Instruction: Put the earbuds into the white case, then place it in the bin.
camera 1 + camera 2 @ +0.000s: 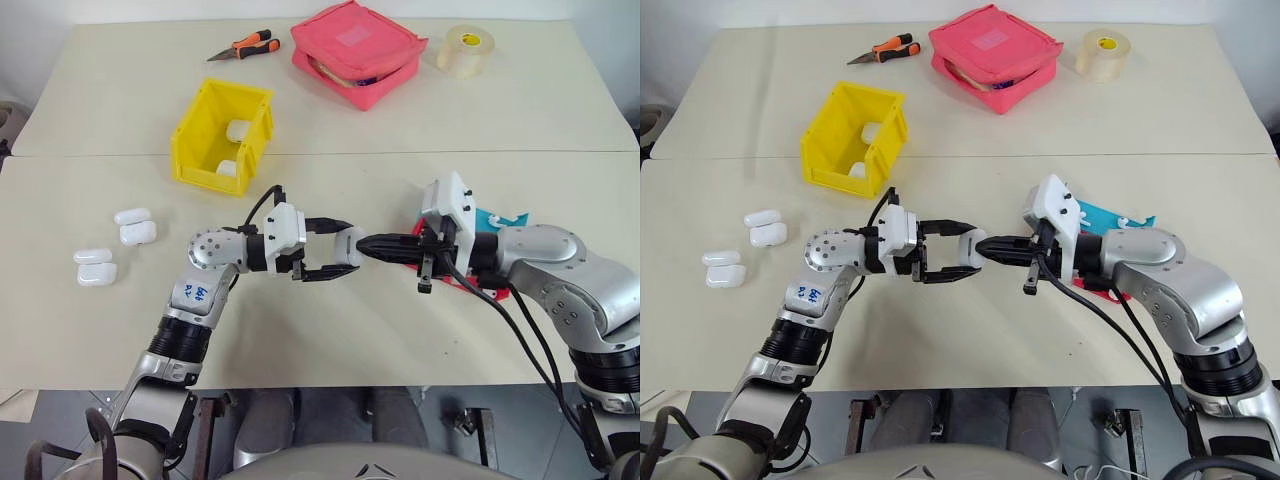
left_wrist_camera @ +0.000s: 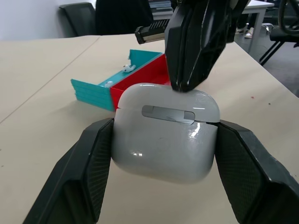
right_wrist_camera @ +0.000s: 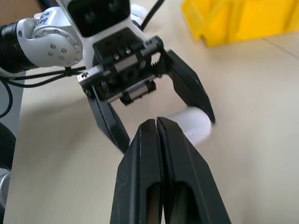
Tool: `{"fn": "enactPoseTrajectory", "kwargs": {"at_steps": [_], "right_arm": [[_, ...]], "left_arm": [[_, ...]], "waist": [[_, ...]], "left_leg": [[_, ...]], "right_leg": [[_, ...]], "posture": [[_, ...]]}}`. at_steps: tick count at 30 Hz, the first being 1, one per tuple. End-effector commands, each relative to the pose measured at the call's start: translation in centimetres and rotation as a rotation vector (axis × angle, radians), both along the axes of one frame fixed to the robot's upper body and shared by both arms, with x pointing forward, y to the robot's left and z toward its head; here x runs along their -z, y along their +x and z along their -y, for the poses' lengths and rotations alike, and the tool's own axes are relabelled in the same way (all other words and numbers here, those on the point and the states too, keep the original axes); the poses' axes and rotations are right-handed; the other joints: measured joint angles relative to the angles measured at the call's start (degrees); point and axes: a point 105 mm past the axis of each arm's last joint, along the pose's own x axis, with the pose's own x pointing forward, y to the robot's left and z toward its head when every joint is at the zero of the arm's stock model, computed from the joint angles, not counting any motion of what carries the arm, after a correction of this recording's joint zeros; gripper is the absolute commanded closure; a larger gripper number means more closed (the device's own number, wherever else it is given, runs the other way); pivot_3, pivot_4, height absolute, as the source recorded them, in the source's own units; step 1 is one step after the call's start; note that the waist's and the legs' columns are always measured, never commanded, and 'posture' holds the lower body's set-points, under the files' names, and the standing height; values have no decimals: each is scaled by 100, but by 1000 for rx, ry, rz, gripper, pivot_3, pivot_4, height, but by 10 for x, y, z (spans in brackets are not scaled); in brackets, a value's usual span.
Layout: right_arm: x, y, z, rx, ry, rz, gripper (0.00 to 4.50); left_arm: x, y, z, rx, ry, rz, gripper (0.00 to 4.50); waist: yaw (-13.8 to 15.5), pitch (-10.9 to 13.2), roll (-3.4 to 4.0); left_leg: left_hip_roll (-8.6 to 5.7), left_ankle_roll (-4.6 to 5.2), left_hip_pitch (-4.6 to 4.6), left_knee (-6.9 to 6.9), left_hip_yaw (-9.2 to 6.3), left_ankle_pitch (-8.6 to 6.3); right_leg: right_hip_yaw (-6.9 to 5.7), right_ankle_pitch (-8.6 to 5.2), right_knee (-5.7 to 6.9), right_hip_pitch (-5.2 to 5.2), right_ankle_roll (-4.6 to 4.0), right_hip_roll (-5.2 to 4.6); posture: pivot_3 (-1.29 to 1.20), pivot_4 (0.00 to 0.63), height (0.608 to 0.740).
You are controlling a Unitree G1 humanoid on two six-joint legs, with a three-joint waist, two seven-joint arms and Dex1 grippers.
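- We hold the white case (image 2: 166, 133) clamped in the left gripper (image 1: 335, 260) jaws.
- Right gripper (image 1: 372, 246) jaws are fully closed, empty, tips at the lid.
- Risk: hard pressing could twist the case loose.

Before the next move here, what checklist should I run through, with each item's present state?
1. White case gripped by the left tool, a finger on each side: ok.
2. Case lid down: ok; the seam looks closed.
3. Earbuds inside the case: cannot tell.
4. Right tool shut, its tip against the lid's top: ok.
5. Yellow bin open-topped with room left; it already holds white cases: ok.
6. Way from case to bin free: ok, bare table between them.
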Motion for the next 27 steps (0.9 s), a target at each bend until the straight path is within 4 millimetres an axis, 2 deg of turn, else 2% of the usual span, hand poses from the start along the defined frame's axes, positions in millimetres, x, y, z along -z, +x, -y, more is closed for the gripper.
{"fn": "enactPoseTrajectory", "kwargs": {"at_steps": [1, 6, 12, 17, 21, 24, 27], "right_arm": [[5, 1, 12, 43, -10, 1, 4433], [4, 2, 24, 86, 25, 28, 4433], [-2, -2, 48, 179, 94, 110, 4433], [-11, -20, 61, 182, 161, 232, 4433], [-13, -26, 68, 236, 180, 301, 4433], [-7, -36, 68, 257, 203, 309, 3873], [-8, -40, 65, 273, 222, 335, 2850]], "left_arm": [[-31, -10, -4, 47, -165, 58, 1599], [-29, -16, -17, 45, -191, 19, 1599], [-25, -9, -44, -98, -161, 30, 1599], [-17, 1, -76, -291, -72, 11, 1599], [-30, 9, -104, -448, -98, 49, 1599], [-42, 20, -134, -643, -151, 63, 1599], [-50, 27, -154, -786, -211, 68, 1599]], "waist": [[-4, 2, -3], [-9, 1, -2], [16, 2, -3], [5, 2, -2], [3, 2, -2], [3, 2, -3], [2, 1, -3]], "left_leg": [[1, 0, 1, 0, 0, 0], [1, 0, 2, 0, 2, 0], [0, 0, 1, 1, 0, 0], [-1, 1, 2, -3, 1, -1], [2, 0, 7, -1, 3, 0], [4, -1, 8, -2, 2, 0], [2, -1, 10, -2, 2, 0]], "right_leg": [[0, 0, 1, 0, 0, 0], [3, 0, 1, 0, 0, 0], [2, 0, 1, 1, 0, 0], [3, 0, 0, 1, 0, 0], [5, 0, 6, 3, 0, 1], [5, 0, 7, 3, 0, 2], [8, 0, 8, 3, 0, 1]], "posture": [[0, 150, 740], [0, 150, 740], [0, 150, 740], [0, 150, 740], [0, 150, 740], [0, 150, 740], [0, 150, 740]]}}
